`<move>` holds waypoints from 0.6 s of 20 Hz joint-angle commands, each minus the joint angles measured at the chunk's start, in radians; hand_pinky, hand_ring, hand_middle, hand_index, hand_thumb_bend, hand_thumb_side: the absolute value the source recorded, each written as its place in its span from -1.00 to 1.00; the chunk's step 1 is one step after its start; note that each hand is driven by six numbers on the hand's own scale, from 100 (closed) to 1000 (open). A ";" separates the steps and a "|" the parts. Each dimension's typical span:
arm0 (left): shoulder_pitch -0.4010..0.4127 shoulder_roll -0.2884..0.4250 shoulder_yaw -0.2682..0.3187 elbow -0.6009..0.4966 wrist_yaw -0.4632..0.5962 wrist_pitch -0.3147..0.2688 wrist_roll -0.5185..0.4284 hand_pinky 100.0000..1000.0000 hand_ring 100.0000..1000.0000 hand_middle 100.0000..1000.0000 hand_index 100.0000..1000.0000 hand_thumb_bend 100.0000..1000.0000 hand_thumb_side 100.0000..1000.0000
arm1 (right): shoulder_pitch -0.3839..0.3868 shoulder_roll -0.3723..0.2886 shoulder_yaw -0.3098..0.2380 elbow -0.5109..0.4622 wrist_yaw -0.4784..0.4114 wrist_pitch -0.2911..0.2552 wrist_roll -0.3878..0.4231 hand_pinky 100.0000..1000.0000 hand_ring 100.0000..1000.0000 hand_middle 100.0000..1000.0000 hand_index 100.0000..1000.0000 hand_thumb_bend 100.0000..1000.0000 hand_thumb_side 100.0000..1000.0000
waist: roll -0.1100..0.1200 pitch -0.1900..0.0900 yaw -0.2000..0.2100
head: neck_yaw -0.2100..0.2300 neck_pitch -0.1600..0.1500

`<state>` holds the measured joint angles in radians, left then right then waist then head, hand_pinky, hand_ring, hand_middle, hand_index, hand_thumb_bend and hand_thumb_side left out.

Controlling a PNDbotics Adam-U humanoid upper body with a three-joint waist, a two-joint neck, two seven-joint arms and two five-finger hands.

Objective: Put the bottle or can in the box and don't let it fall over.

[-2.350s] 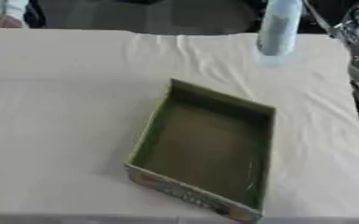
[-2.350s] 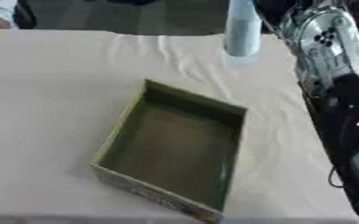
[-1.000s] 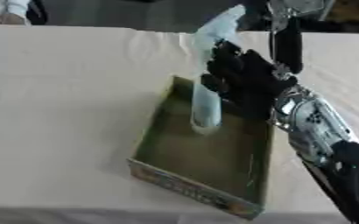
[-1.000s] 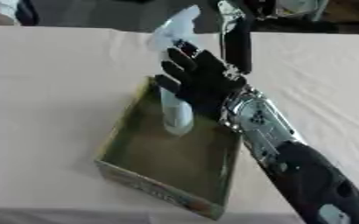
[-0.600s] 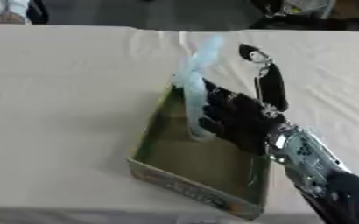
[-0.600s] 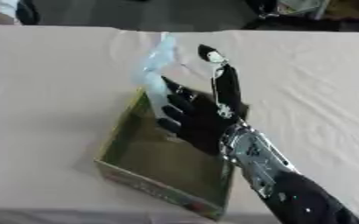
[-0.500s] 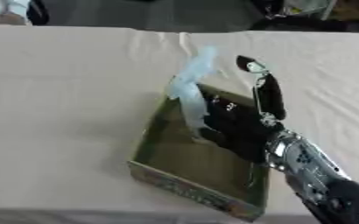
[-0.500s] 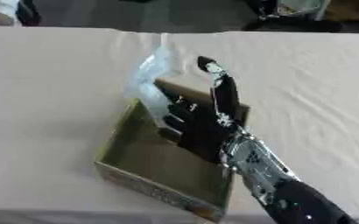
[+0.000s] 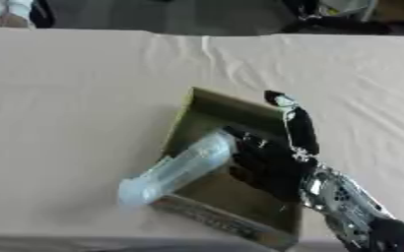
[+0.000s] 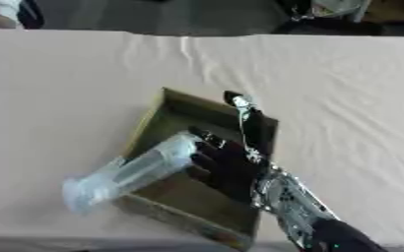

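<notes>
The pale blue translucent plastic bottle (image 9: 180, 168) was held upright in the air over the far part of the worktop 2.4 s ago; a second ago it leaned inside the olive-green cardboard box (image 9: 209, 108), beside the open right robot hand (image 9: 270, 165). Since then it has tipped over leftward and now lies slanted across the box's left wall, its lower end inside and its upper end hanging out over the worktop. The hand has dropped lower into the box, its fingers spread beside the bottle's lower end.
</notes>
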<state>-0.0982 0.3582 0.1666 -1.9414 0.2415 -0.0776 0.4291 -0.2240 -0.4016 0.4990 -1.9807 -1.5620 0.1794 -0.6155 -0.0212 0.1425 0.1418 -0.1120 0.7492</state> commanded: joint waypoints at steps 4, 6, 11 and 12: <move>-0.009 0.013 0.002 -0.013 -0.002 -0.002 -0.005 0.83 0.83 0.56 0.60 0.01 0.37 | -0.004 -0.028 -0.050 -0.019 0.055 -0.052 0.003 -1.00 -1.00 -1.00 0.95 -0.45 1.00 | 0.003 -0.009 0.000 | 0.004 -0.010; -0.009 0.013 0.002 -0.013 -0.002 -0.002 -0.005 0.83 0.83 0.56 0.60 0.01 0.37 | -0.004 -0.029 -0.053 -0.019 0.062 -0.057 0.006 -1.00 -1.00 -1.00 0.95 -0.45 1.00 | 0.003 -0.009 0.000 | 0.004 -0.009; -0.001 0.014 0.001 -0.010 -0.001 -0.001 -0.006 0.83 0.83 0.56 0.60 0.01 0.36 | -0.026 -0.047 -0.076 -0.019 0.079 -0.073 0.021 -1.00 -1.00 -0.96 0.94 -0.51 1.00 | 0.005 -0.025 -0.002 | 0.006 0.004; 0.003 0.014 0.000 -0.009 0.000 -0.001 -0.007 0.83 0.83 0.56 0.60 0.01 0.36 | -0.045 -0.059 -0.095 -0.019 0.091 -0.085 0.033 -1.00 -1.00 -0.91 0.94 -0.58 1.00 | 0.006 -0.031 -0.002 | 0.006 0.009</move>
<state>-0.0928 0.3581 0.1633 -1.9412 0.2417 -0.0773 0.4250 -0.2552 -0.4305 0.4274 -1.9807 -1.4844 0.1062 -0.5911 -0.0199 0.1250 0.1389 -0.1083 0.7534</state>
